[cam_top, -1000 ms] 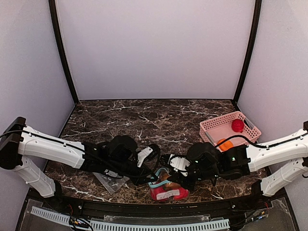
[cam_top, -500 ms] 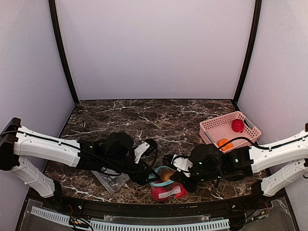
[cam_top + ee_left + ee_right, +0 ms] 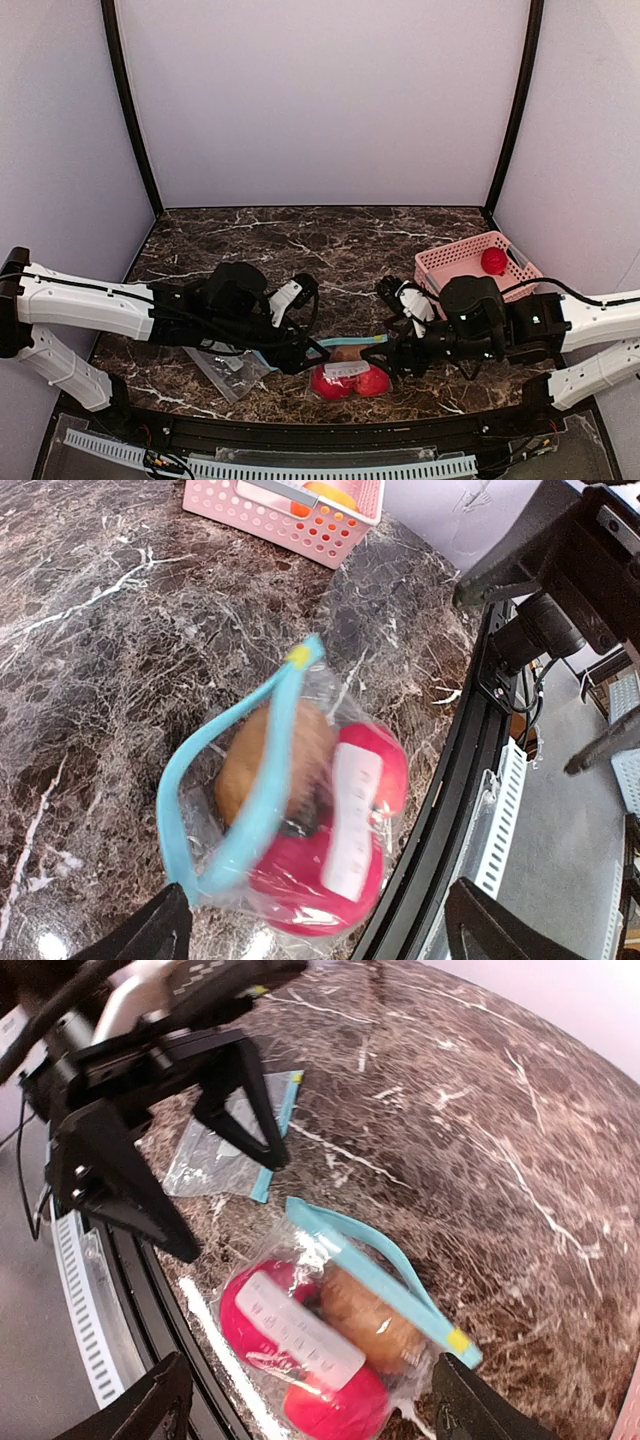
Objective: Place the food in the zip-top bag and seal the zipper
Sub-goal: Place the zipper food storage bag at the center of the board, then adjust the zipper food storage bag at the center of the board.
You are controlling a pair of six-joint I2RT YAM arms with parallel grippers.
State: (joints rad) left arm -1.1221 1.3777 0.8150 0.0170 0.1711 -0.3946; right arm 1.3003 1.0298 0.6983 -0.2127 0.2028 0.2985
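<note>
The clear zip-top bag (image 3: 348, 378) lies on its side on the marble table near the front edge. Inside it are two red pieces of food (image 3: 305, 880) and a brown one (image 3: 265, 765). Its teal zipper (image 3: 250, 800) bows apart in a loop, seen also as the zipper (image 3: 375, 1275) in the right wrist view. My left gripper (image 3: 303, 352) is open just left of the bag, touching nothing. My right gripper (image 3: 396, 356) is open just right of it. A red piece (image 3: 492, 261) and an orange piece (image 3: 325, 492) sit in the pink basket.
The pink slatted basket (image 3: 440, 265) stands at the right. A second, empty clear bag (image 3: 228, 368) lies flat under the left arm. The black front rail (image 3: 440, 810) of the table runs close beside the filled bag.
Both grippers have opened and let go of the bag's mouth. The bag has dropped onto its side on the table. The right gripper has drawn back to the right.
</note>
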